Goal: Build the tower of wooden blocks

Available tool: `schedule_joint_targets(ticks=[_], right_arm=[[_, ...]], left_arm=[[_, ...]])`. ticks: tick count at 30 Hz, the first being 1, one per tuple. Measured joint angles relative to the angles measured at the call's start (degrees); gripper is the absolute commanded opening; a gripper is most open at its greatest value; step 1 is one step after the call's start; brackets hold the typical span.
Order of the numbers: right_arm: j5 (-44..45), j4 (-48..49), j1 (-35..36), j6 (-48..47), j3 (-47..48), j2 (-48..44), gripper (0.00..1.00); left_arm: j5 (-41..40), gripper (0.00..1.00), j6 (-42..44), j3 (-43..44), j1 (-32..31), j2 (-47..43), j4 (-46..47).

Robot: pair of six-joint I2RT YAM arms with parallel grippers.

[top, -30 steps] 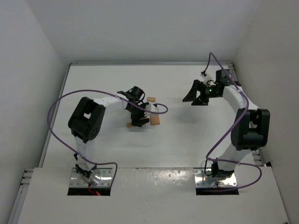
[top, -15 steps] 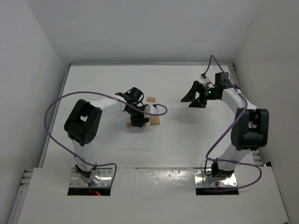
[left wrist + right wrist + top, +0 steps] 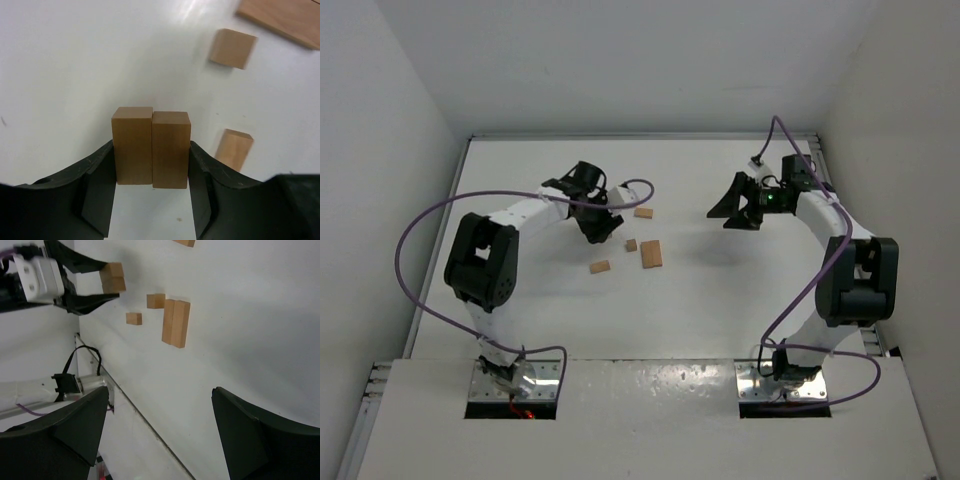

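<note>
Two tan wood blocks [image 3: 132, 145] [image 3: 171, 149] stand side by side between the black fingers of my left gripper [image 3: 151, 146], which is shut on the pair. The top view puts that gripper [image 3: 597, 224] left of the loose blocks. On the table lie a small cube [image 3: 631, 244], a longer flat block [image 3: 650, 254], a short block [image 3: 600, 266] and another [image 3: 643, 212]. My right gripper [image 3: 734, 210] hangs open and empty at the far right, well away from them. In its wrist view the right gripper [image 3: 160, 390] faces the held pair [image 3: 112, 278]. No tower is in view.
White table [image 3: 720, 290] with a wall rim at the back and sides. Purple cables loop off both arms, one [image 3: 638, 185] hanging just above the loose blocks. The arm bases sit at the near edge.
My left gripper has closed on two blocks among the cluster and carried them up and to the left, away from the other blocks. The right arm has barely shifted.
</note>
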Motion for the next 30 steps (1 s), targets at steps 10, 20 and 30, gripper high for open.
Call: schedule_joint_targets(ticks=[10,20,30], right_arm=[[1.1,-1.3,0.3,-1.5,0.0,-0.5,0.84],[1.8,-1.4,1.9,-4.5,-2.4,-3.1,0.81],[8.2,3.7,10.0,2.5,-3.7,-12.4,0.80]], left_arm=[[0.2,0.00,-16.6,0.4,2.3,-0.1,1.9],[7.5,0.00,-22.2,-14.2,0.5,-20.5,12.9],[-4.1,0.00,-37.3,-21.7,-6.7,-33.1,25.7]])
